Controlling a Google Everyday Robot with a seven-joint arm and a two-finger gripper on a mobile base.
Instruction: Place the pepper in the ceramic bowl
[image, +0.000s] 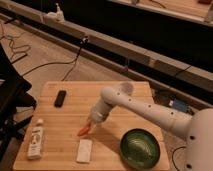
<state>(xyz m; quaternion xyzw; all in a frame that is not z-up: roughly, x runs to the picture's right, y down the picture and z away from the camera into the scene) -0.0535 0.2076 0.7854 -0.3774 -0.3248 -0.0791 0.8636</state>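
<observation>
The gripper (93, 121) clamps 1 pepper (83, 131) by its upper end, tip hanging free for release. The ceramic bowl (140, 148) sits well apart, beyond the gripper's wrist side.

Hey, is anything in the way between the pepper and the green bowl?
Nothing visible does. The gripper holds the pepper, to the left of the ceramic bowl in the camera view. The white block lies nearer the camera, off that line.

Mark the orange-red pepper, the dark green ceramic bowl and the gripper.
orange-red tapered pepper (83, 131), camera view, mid-body.
dark green glossy ceramic bowl (140, 148), camera view, inner floor.
gripper (90, 125), camera view, between fingertips, at the pepper's upper end.
</observation>
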